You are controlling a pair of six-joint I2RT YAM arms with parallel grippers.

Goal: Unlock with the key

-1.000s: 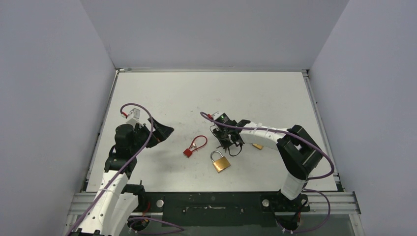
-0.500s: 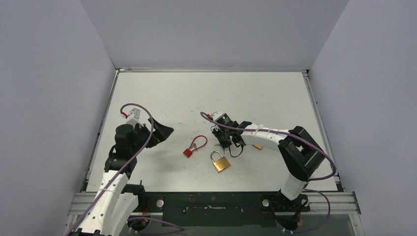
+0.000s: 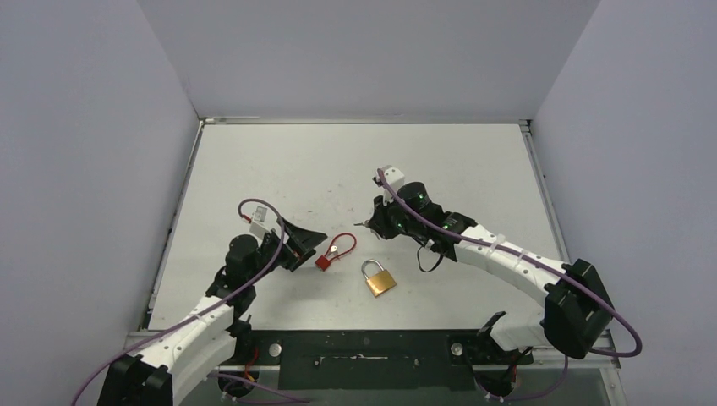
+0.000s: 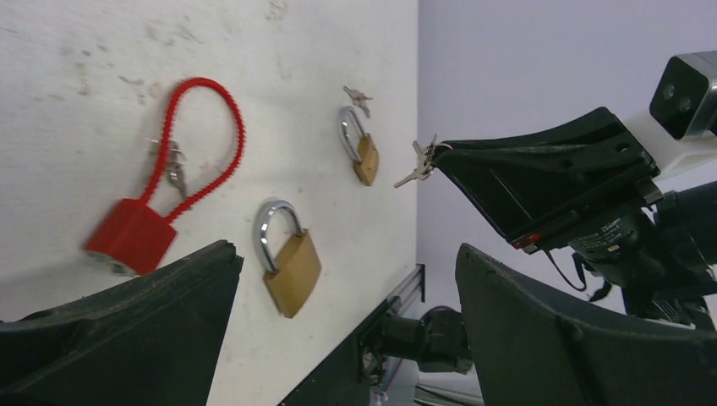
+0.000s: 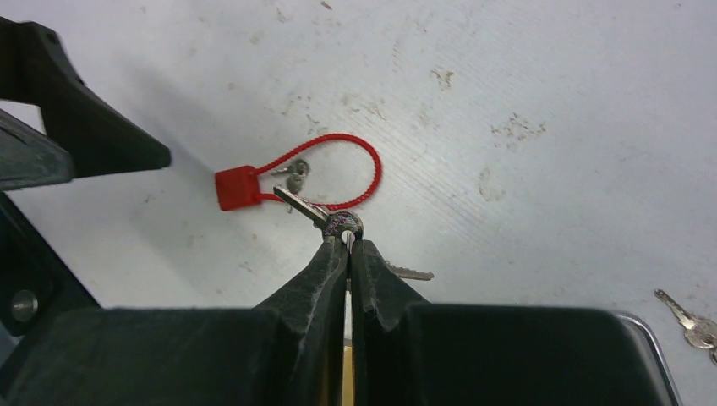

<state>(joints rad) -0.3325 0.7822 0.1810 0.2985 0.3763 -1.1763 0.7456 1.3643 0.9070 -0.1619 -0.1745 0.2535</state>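
The right gripper [image 5: 347, 241], clamped on the key [image 5: 298, 203], holds it aloft, seemingly mid-carry. The padlock [image 3: 379, 277] lies at its six o'clock. Next, the left gripper [image 3: 303, 244], fingers apart, should go to the key.

The padlock [image 3: 380, 279] lies on the table [image 3: 279, 169] at 4 o'clock from the cable lock [image 3: 322, 262]. The key [image 5: 304, 207] in the right gripper [image 5: 347, 245] is at about 1 o'clock, the left gripper [image 3: 313, 249] at 9.

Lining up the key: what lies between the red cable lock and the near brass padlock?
Only bare table between red cable lock and near brass padlock, seen in top and left wrist views.
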